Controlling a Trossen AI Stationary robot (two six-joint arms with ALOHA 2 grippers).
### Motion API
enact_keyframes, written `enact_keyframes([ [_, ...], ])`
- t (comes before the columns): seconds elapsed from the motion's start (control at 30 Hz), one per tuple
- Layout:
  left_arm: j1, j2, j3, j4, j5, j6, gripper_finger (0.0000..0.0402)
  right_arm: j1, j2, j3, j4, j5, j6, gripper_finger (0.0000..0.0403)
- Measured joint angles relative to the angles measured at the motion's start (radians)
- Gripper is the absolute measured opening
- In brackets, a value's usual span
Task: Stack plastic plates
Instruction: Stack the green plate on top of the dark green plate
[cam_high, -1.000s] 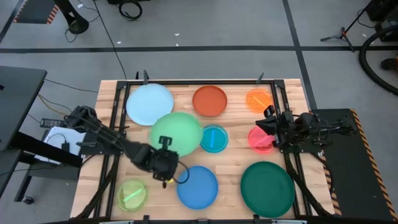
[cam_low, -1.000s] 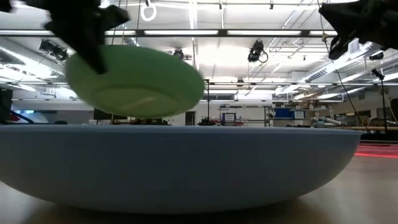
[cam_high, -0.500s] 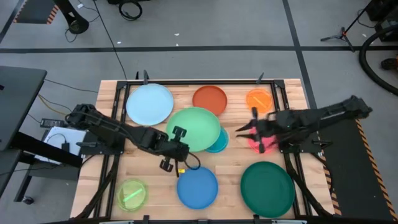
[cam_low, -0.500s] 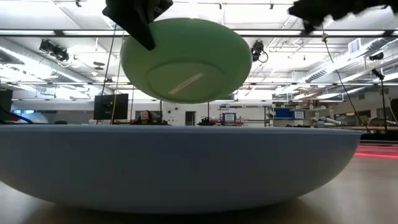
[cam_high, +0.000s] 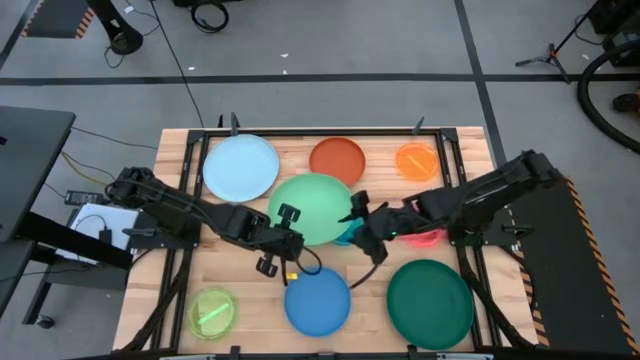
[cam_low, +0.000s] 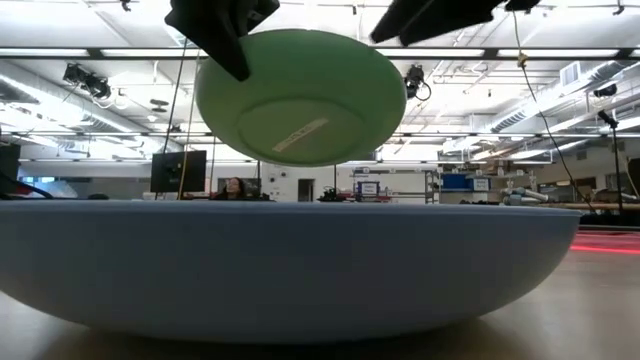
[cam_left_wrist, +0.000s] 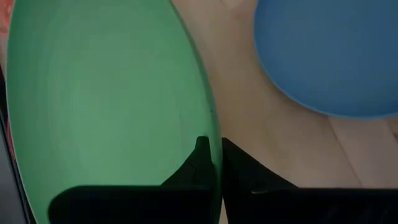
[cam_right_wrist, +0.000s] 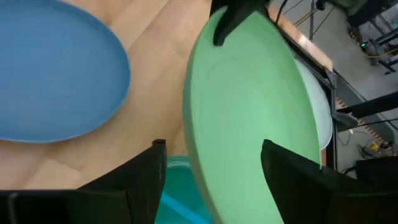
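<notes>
My left gripper (cam_high: 289, 216) is shut on the large light green plate (cam_high: 314, 205), which hangs above the table's middle and shows high up in the low view (cam_low: 300, 95). My right gripper (cam_high: 358, 217) stands open at the plate's right rim. In the right wrist view its fingers (cam_right_wrist: 149, 171) stand on either side of that rim (cam_right_wrist: 199, 155), with a gap to each. A small teal plate (cam_right_wrist: 177, 169) lies on the table under the green one. My left gripper pinches the green plate's near-left rim (cam_left_wrist: 215, 127) between its two fingers, one on the plate's inner face and one on its underside. The fingers come slanting down from the table's near-left side. The plate is lifted clear of the table and tilted.
On the table lie a pale blue plate (cam_high: 241, 166), a red-orange one (cam_high: 337, 160), a small orange one (cam_high: 416, 160), a pink one (cam_high: 428, 237) partly under the right arm, a dark green one (cam_high: 430, 303), a blue one (cam_high: 317, 300) and a lime one (cam_high: 212, 312).
My left gripper has lifted the green plate up and carried it toward the table's right, then held still. My right arm has swung out from the table's right edge toward the middle, turning as it went, and its gripper now stands at the green plate's right rim.
</notes>
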Motion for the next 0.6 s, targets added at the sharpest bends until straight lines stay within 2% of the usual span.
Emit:
enact_keyframes([
  [0.37,-0.009,0.0,0.0,0.015,-0.017,0.014,0.0016,-0.05,0.1,0.009,0.0,-0.026,-0.049,0.021],
  [0.5,-0.01,0.0,0.0,0.016,-0.029,0.016,0.0017,-0.051,0.104,0.009,-0.001,-0.027,-0.049,0.0166],
  [0.6,-0.01,0.0,0.0,0.016,-0.078,0.027,0.0023,-0.05,0.097,0.009,-0.007,-0.027,-0.057,0.0118],
])
